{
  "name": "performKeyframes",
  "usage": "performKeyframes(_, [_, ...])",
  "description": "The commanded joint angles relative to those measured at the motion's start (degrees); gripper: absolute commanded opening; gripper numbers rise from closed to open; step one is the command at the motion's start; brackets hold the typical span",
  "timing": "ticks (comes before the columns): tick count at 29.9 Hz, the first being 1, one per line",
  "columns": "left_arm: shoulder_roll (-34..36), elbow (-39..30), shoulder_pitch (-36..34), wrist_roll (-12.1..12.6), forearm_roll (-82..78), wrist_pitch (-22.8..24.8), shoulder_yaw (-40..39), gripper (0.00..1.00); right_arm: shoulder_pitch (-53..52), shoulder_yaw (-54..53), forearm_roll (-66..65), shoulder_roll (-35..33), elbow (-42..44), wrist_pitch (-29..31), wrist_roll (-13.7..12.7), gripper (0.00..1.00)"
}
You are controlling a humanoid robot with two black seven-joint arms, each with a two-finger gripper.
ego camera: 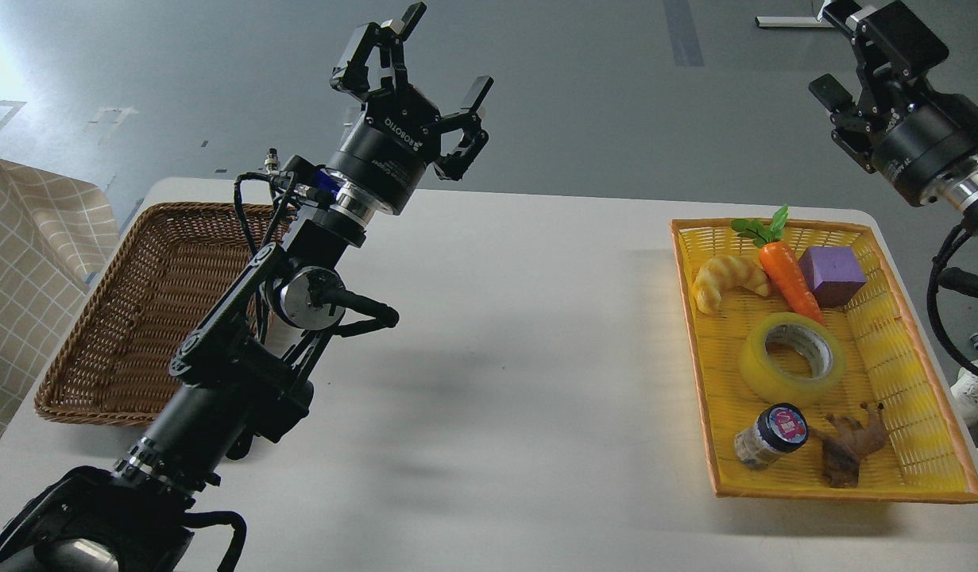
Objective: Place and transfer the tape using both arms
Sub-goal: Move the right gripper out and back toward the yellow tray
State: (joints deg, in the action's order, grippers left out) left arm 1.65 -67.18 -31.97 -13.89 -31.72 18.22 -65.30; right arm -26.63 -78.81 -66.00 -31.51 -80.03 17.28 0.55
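The tape point(792, 358), a wide translucent yellow roll with a grey-white core, lies flat in the middle of the yellow tray point(925, 461) at the right. My left gripper point(425, 63) is open and empty, raised high above the table's far edge, far left of the tape. My right gripper point(858, 71) is open and empty, raised at the upper right, above and behind the tray's far right corner, well clear of the tape.
The yellow tray also holds a croissant point(725, 280), a carrot point(784, 266), a purple cube point(832, 275), a small dark-lidded jar point(769, 435) and a brown toy animal point(850, 446). A brown wicker basket point(115, 342) stands at the left. A checked cloth point(28, 254) lies to the left of it.
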Motion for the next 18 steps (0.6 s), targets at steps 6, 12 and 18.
performKeyframes(6, [0.11,-0.58,0.24,0.01,-0.01,-1.08,0.08,0.98,3.94,1.91,-7.21,-9.68,-0.22,2.40,8.93,1.00])
performKeyframes(12, [-0.06,-0.93,0.85,0.01,-0.10,-1.08,0.08,0.98,8.34,2.08,-22.71,-15.15,0.74,2.32,17.55,1.00])
performKeyframes(18, [-0.06,-1.37,1.12,0.01,-0.27,-1.25,0.08,0.98,9.06,0.94,-29.54,-14.55,2.86,2.32,17.91,1.00])
